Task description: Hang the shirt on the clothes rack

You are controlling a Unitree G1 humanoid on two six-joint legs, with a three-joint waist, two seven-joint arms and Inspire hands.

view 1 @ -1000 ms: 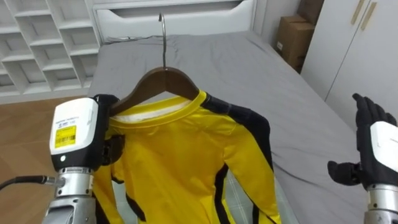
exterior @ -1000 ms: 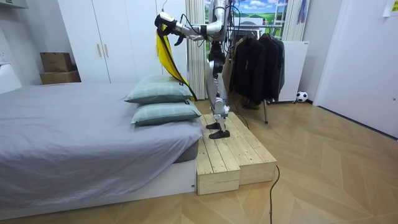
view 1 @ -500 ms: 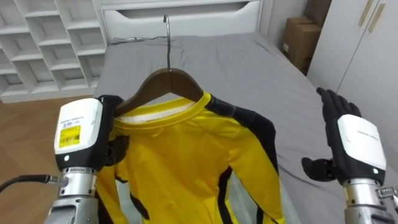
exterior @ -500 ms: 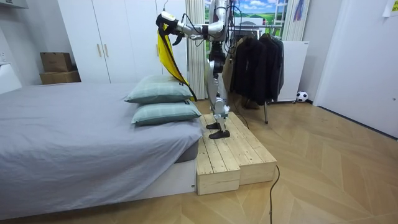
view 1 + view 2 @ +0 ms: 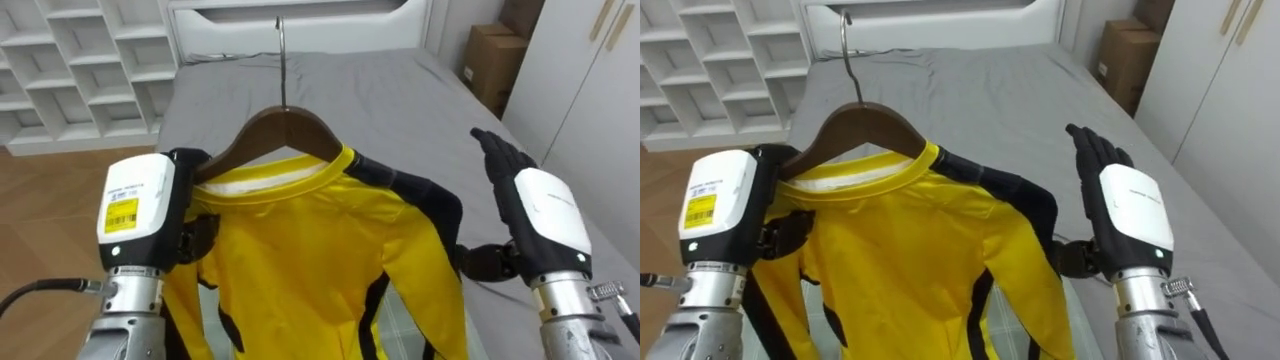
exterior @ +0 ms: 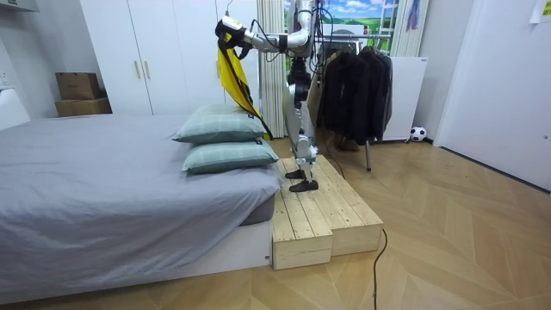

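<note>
A yellow shirt with black sleeves hangs on a brown wooden hanger whose metal hook points up. My left hand is shut on the hanger's left end and the shirt's shoulder, holding both up in front of me. Beside the black right sleeve my right hand is open, fingers straight, its thumb close to the cloth. In the room view I stand on a wooden platform beside the bed, with the shirt raised high.
A grey bed lies below the shirt, with white shelves at its left and a cardboard box and wardrobe doors at its right. Behind me stands a rack of dark clothes. Two pillows lie nearby.
My right hand has moved in from the right toward the shirt's black sleeve. The left hand keeps its hold on the hanger.
</note>
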